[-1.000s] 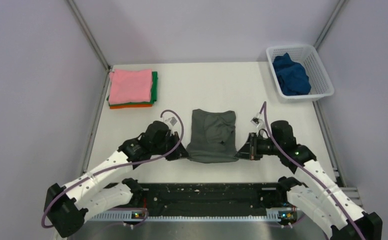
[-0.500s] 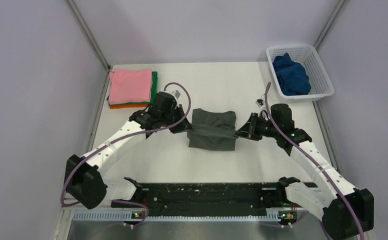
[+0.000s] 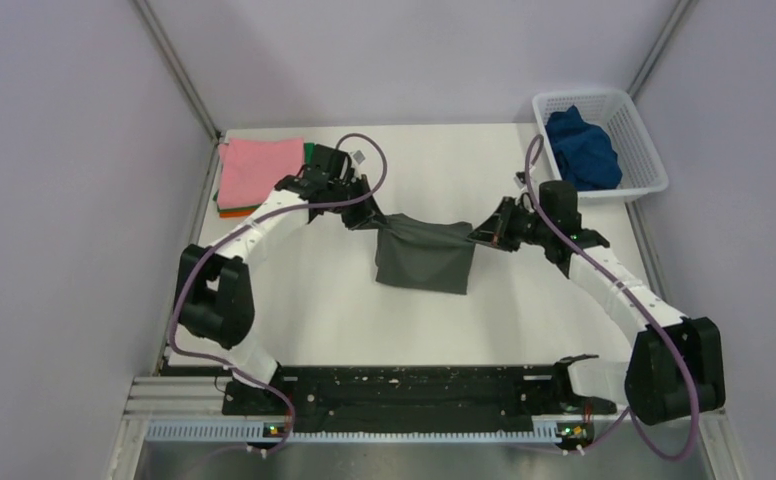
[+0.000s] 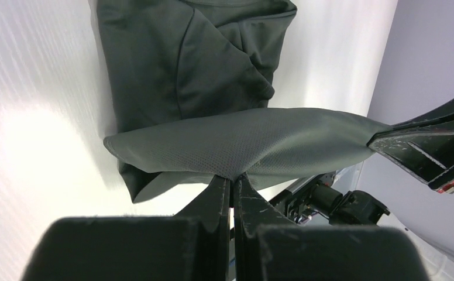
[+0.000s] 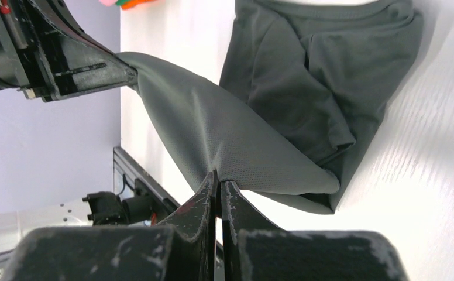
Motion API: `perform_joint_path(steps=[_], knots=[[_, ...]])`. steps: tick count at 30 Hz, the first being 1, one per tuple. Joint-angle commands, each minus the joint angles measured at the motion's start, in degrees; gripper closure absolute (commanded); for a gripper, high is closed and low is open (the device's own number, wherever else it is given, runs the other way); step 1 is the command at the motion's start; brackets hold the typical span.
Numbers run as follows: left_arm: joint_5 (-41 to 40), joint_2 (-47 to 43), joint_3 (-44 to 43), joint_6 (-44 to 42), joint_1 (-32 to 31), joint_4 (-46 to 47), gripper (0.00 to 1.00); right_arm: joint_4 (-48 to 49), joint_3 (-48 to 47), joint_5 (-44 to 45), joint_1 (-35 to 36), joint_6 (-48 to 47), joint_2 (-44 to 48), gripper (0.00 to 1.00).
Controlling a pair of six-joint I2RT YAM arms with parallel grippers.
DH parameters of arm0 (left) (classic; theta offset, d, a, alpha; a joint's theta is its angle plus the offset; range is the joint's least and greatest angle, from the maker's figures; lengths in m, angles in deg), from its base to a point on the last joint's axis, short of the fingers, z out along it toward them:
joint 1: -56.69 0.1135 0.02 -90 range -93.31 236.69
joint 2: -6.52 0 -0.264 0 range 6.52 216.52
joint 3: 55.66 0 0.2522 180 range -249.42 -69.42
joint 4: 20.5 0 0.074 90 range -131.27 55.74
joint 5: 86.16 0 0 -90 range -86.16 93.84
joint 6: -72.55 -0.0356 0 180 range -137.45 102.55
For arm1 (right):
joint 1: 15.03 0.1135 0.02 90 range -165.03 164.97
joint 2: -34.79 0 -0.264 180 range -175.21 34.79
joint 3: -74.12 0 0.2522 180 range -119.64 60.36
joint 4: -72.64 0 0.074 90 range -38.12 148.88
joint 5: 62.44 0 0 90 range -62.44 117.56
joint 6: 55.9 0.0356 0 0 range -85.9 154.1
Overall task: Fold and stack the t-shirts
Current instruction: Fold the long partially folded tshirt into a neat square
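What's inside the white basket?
A crumpled dark blue t-shirt fills most of the white basket. Anything beneath the shirt is covered, so I cannot tell.

The dark grey t-shirt (image 4: 236, 137) is soft, dull cloth with tiny holes like a net. The white surface (image 4: 31, 146) is smooth and a bit shiny. The basket (image 3: 644, 150) is white plastic mesh. The left end effector (image 4: 231, 180) and right end effector (image 5: 217, 177) are black, dull and scratched.

Bright, even overhead light, and the top view is sharp. Glare blooms on the tabletop (image 4: 14, 140) at the left wrist. The left tool (image 4: 232, 184) and right tool (image 5: 217, 181) blur up close.
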Motion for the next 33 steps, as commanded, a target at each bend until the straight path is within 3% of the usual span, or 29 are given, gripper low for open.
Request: perform_joint_path(steps=[1,16,23,27,29,32,33], knots=[[4.62,3.56,-4.76,-2.34,1.24,0.6,1.0,5.59,-4.35,-0.53,-2.06,0.58,-3.37,1.0],[7.79,18.24,-16.15,-3.79,3.28,0.23,1.0,16.12,-5.85,-0.94,-4.33,3.69,-16.65,1.0],[7.38,25.7,-22.74,-4.28,4.35,-1.76,1.0,19.83,-4.38,6.02,-4.4,5.09,-18.66,1.0],[6.63,28.22,-25.1,-3.56,5.15,-1.95,0.91,21.28,-5.56,7.61,-4.47,3.94,-21.77,1.0],[6.37,28.4,-25.82,-3.14,5.34,-1.83,0.81,22.06,-7.05,5.37,-4.63,3.2,-24.35,0.97],[4.49,28.18,-27.79,-3.14,5.47,-2.01,0.53,22.58,-9.73,3.41,-4.87,2.9,-27.36,0.86],[3.85,28.22,-29.14,-3.17,5.5,-2.75,0.47,22.21,-10.4,4.2,-4.91,2.85,-27.43,0.72]])
